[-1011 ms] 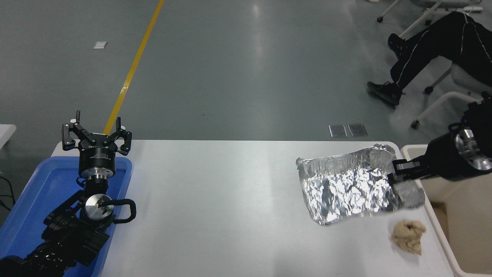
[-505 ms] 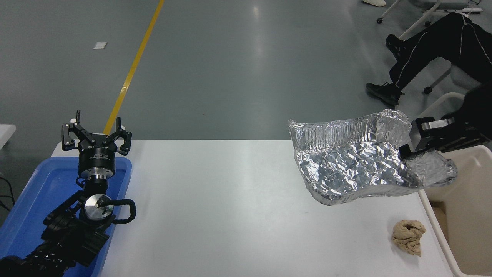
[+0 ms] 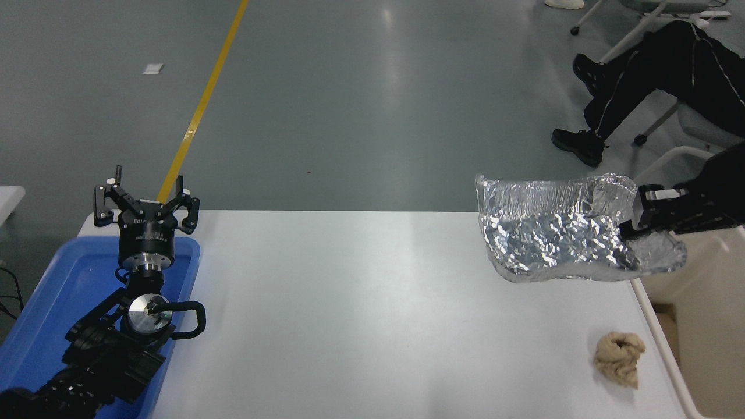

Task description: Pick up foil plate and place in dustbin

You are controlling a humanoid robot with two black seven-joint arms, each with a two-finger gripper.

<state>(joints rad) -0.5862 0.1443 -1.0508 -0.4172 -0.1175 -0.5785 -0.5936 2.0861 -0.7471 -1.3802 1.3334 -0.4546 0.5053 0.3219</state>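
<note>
One gripper busy: right gripper (image 3: 631,224) clamped on foil plate (image 3: 553,235) rim, plate in the air over table (image 3: 361,302) right end, beside dustbin (image 3: 704,302). Left gripper (image 3: 145,205) splayed wide, holding nothing, over blue tray (image 3: 52,297).

Foil plate (image 3: 553,238): you see one shiny silver aluminium-foil tray, oblong with rounded corners, its base heavily wrinkled and its raised rim crumpled. It is off the white table, held in the air above the table's far right corner, tilted so that the inside faces you and the far rim stands high. Its right edge reaches over the dustbin's rim.

Dustbin (image 3: 707,326): you see one large cream-beige plastic bin with a thick rounded rim and deep smooth walls, standing just beside the table's right edge, cut off by the picture's border.
</note>
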